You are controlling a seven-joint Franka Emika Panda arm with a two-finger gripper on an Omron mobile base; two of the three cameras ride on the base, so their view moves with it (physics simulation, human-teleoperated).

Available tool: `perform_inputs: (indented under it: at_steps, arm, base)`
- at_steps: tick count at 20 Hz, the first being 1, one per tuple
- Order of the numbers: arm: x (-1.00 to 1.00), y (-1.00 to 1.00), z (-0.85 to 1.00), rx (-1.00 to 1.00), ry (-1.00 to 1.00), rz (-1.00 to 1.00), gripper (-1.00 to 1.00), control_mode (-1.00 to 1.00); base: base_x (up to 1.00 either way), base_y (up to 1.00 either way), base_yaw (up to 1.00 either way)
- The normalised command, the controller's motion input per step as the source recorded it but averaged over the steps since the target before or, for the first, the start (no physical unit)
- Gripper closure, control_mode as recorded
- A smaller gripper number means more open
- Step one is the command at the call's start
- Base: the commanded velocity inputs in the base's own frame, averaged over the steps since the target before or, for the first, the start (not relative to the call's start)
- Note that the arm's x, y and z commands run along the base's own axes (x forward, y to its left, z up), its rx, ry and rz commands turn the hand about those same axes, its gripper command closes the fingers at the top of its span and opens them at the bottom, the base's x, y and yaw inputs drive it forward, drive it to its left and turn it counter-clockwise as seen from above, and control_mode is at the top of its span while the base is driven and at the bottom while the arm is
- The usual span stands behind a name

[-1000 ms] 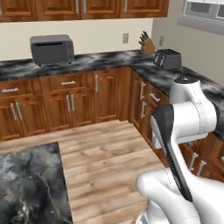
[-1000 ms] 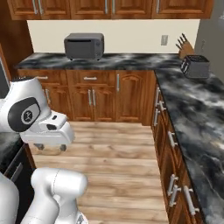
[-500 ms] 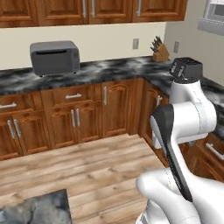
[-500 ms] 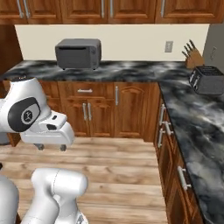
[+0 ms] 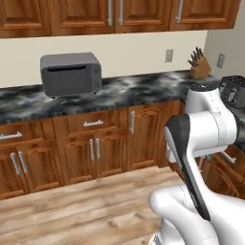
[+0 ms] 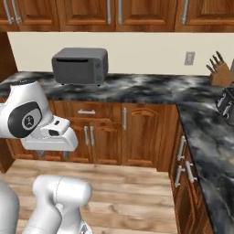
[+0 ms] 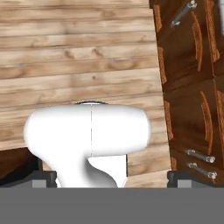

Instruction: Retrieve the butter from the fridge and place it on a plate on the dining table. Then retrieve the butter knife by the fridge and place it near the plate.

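Note:
The butter, the fridge, the plate, the dining table and the butter knife are out of view. My gripper [image 6: 53,155] hangs low in front of the base, pointing down at the wood floor [image 7: 78,57]. Its two dark fingertips [image 7: 43,177] stand wide apart at the bottom of the hand view. It is open, with nothing held between them. Wood cabinet doors [image 7: 188,87] with metal handles run along the right of the hand view.
A marbled wall counter [image 5: 134,91] over wood drawers and doors runs ahead and turns along the right. On it stand a grey toaster oven [image 5: 71,73], a knife block [image 5: 200,67] and a black toaster [image 6: 227,100]. Open wood floor [image 5: 72,210] lies between me and the cabinets.
The whole picture has shifted: the base has moved, the wall counter is nearer and the marbled top at the lower left has left the view. The arm holds its pose, jaws open.

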Motion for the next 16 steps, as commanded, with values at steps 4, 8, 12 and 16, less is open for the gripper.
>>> perform_inputs:
  at_steps: [4,8,12,16]
  arm:
    - [0.00,0.00,0.00,0.00,0.00,0.00,-1.00,1.00]
    - [0.00,0.00,0.00,0.00,0.00,0.00,-1.00,1.00]
    - [0.00,0.00,0.00,0.00,0.00,0.00,-1.00,1.00]
    - [0.00,0.00,0.00,0.00,0.00,0.00,-1.00,1.00]
  base:
    - [1.00,0.12,0.25]
    - [1.00,0.31,0.36]
    - [1.00,0.39,0.38]
    - [1.00,0.56,0.30]
